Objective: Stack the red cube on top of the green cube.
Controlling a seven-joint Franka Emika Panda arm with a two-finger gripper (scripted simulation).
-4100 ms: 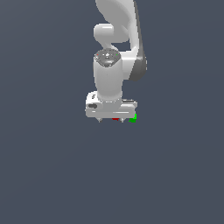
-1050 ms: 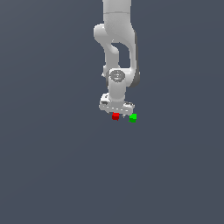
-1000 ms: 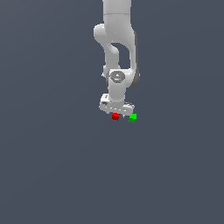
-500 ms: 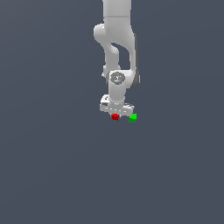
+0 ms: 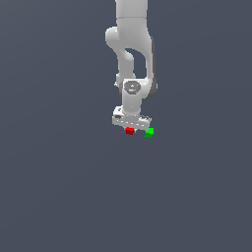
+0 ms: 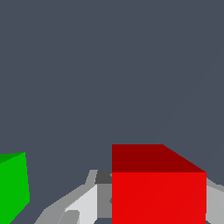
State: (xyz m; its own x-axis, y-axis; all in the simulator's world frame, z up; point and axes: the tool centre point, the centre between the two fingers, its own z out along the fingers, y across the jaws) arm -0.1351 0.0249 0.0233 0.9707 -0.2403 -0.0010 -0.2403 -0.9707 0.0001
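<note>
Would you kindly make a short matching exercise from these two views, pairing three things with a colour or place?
Things:
1. red cube
2. green cube
3. gripper

Descriptions:
A. white, directly above the red cube
B. to the exterior view's right of the other cube
C. between the fingers in the wrist view

Pairs: 1-C, 2-B, 3-A

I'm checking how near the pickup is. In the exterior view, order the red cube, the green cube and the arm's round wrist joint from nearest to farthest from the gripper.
1. Red cube: right under the gripper, at its fingers.
2. Green cube: beside it, toward the exterior view's right.
3. Round wrist joint: higher up the arm.
</note>
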